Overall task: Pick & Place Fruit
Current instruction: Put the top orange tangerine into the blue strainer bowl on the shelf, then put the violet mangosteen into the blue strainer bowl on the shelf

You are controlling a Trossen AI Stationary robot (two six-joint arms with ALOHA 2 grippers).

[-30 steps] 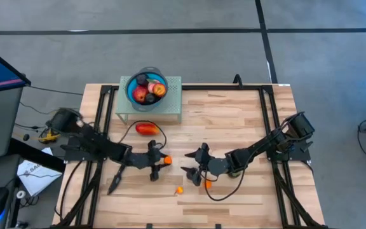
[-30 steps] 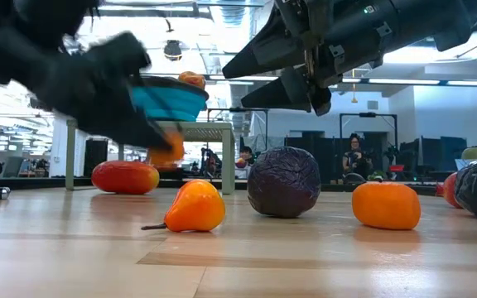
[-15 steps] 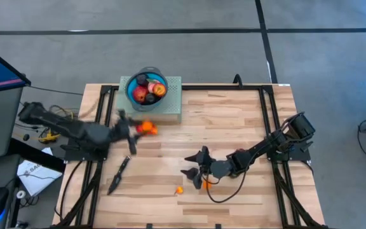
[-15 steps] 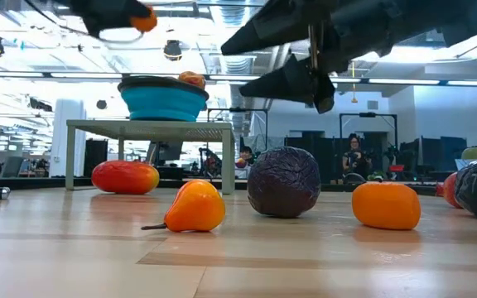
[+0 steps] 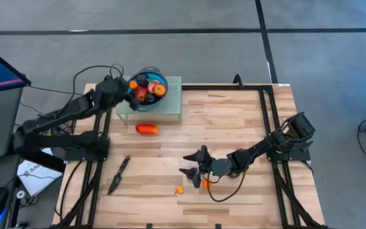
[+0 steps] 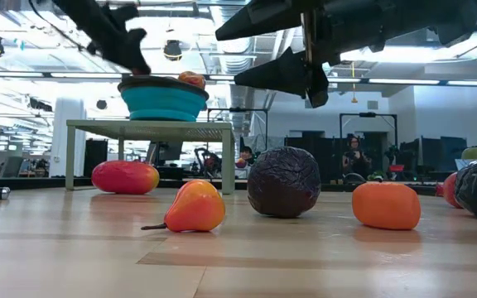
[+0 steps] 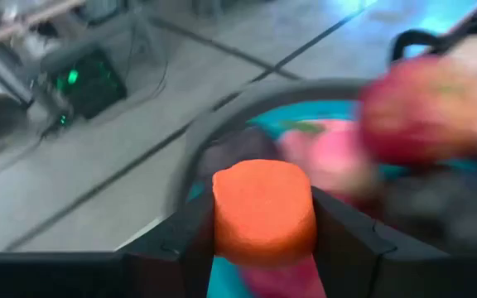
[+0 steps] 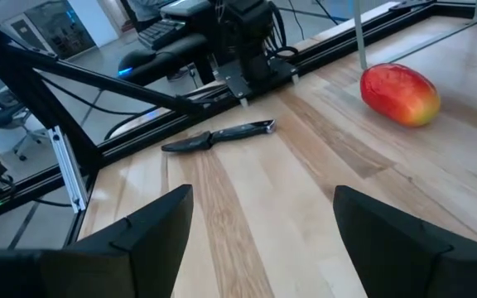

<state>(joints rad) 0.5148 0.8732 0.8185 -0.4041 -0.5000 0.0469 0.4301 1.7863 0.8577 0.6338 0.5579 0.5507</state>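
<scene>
A wooden tabletop (image 5: 234, 121) is seen from straight above, with a dark robot arm at each side. Near the far left corner stands a small pale green stand (image 5: 170, 109), and on it sits a round blue bowl (image 5: 146, 76) holding several pieces of toy fruit (image 5: 146, 93), red, pink and dark. The left claw (image 5: 130, 86) hangs over the bowl's left rim, closed on a small orange fruit (image 7: 263, 211); in the left wrist view that fruit sits pinched between the two dark fingers (image 7: 350, 240), with the blue bowl and its fruit blurred just beyond. On the tabletop just in front of the stand lies a longer red-orange fruit (image 5: 147, 129). A dark knife (image 5: 118, 174) lies near the left edge, towards the near side. The right claw (image 5: 194, 164) is above the middle of the near half of the tabletop, its fingers spread apart and holding nothing. A small orange fruit (image 5: 206, 184) lies just beside it, and another, yellow-orange one (image 5: 179, 189) lies a little further left, near the front edge. The table-height view shows that yellow-orange, pear-shaped fruit (image 6: 195, 207), a dark purple ball (image 6: 284, 182) and an orange ball (image 6: 386, 205) resting on the wood, with the right claw hanging open above them.
</scene>
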